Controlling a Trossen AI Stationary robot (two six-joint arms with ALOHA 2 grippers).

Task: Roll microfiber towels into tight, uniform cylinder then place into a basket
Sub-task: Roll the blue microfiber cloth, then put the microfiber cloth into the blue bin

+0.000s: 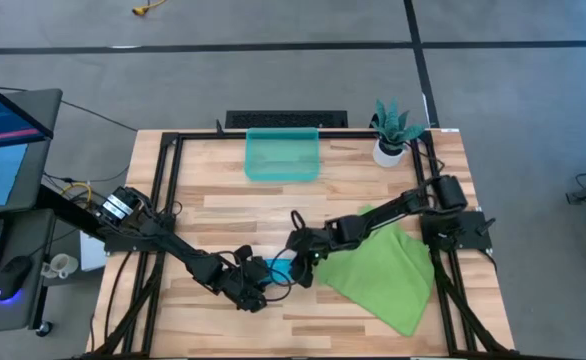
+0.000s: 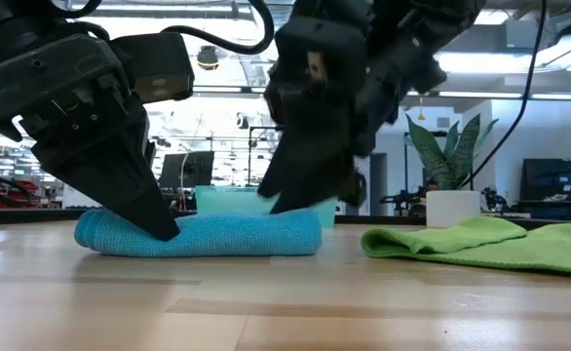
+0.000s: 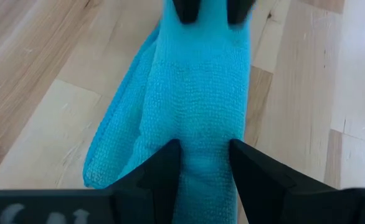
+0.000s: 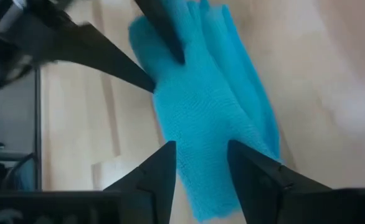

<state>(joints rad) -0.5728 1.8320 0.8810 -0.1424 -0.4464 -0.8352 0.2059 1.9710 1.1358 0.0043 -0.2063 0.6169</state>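
Note:
The sky-blue towel (image 1: 282, 268) lies as a rolled or folded bundle on the table (image 1: 223, 215) near its front middle, and shows long and low in the low view (image 2: 203, 234). My left gripper (image 1: 260, 284) is shut on its left end and my right gripper (image 1: 301, 262) is open just above its right end. The lime-green towel (image 1: 383, 270) lies spread flat to the right. The teal basket (image 1: 283, 155) stands at the far edge. My left gripper pinches the blue bundle's left end (image 3: 204, 171) between its two fingers (image 3: 164, 171), which lie across the bundle. The fingers slant down from the left (image 2: 154, 219). The bundle rests on the table. My right gripper holds its two fingers open just above the blue bundle's right end (image 4: 201, 168). The fingers slant down from the right (image 2: 300, 190). The bundle rests on the table, with a looser layer showing along one side (image 4: 257, 118).
A white pot with a green plant (image 1: 393, 135) stands at the far right corner. A black frame (image 1: 168, 180) runs round the table's edges. Bare wood lies between the towels and the basket.

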